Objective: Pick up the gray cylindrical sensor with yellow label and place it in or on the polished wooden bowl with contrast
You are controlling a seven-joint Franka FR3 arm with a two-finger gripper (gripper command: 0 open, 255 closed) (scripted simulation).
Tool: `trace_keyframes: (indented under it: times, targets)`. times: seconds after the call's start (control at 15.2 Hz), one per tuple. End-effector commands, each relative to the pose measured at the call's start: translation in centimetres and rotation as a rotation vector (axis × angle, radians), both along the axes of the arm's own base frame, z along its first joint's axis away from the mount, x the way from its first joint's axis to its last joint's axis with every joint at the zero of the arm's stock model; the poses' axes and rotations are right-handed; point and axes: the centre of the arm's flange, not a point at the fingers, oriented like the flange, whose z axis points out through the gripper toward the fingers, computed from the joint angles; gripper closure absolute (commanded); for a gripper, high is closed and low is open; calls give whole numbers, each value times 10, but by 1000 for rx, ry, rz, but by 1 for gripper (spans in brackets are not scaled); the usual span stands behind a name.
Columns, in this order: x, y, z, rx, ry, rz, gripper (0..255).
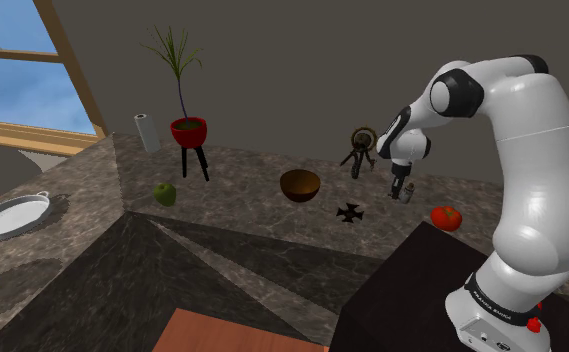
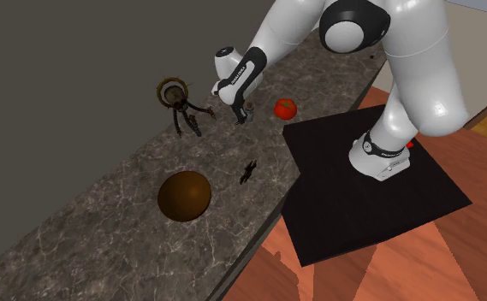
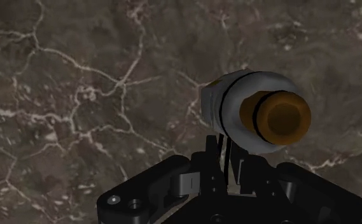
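Observation:
The grey cylindrical sensor [image 3: 256, 111] has black rings and an amber-yellow end that faces the wrist camera. My black gripper [image 3: 227, 143] is shut beside it, its fingers close together with the sensor not between them. In the shoulder view the gripper [image 1: 402, 186] hangs low over the marble counter with the sensor [image 1: 408, 195] beside its tip; whether the sensor touches the counter I cannot tell. The brown wooden bowl [image 1: 300, 184] stands upright toward that view's left of the gripper. In the second exterior view the gripper [image 2: 240, 113] is up and to the right of the bowl [image 2: 184, 195].
A small black cross-shaped thing [image 1: 350, 212] lies between bowl and gripper. A dark ring with hanging parts [image 1: 360, 148] stands behind the gripper and a red tomato [image 1: 446, 217] sits beside the black stand [image 1: 422, 290]. Farther left are a potted plant [image 1: 188, 130], a green apple [image 1: 165, 193] and a pan [image 1: 10, 215].

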Motion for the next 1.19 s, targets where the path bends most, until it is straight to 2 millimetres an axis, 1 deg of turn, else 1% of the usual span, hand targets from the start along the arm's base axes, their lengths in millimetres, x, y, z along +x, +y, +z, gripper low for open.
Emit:
trace_keyframes:
  times: [0.0,0.2,1.12]
  targets:
    - [-1,3,-3,7,7,2,255]
    - [0,3,-4,7,7,2,255]
    - [0,3,70,7,7,2,255]
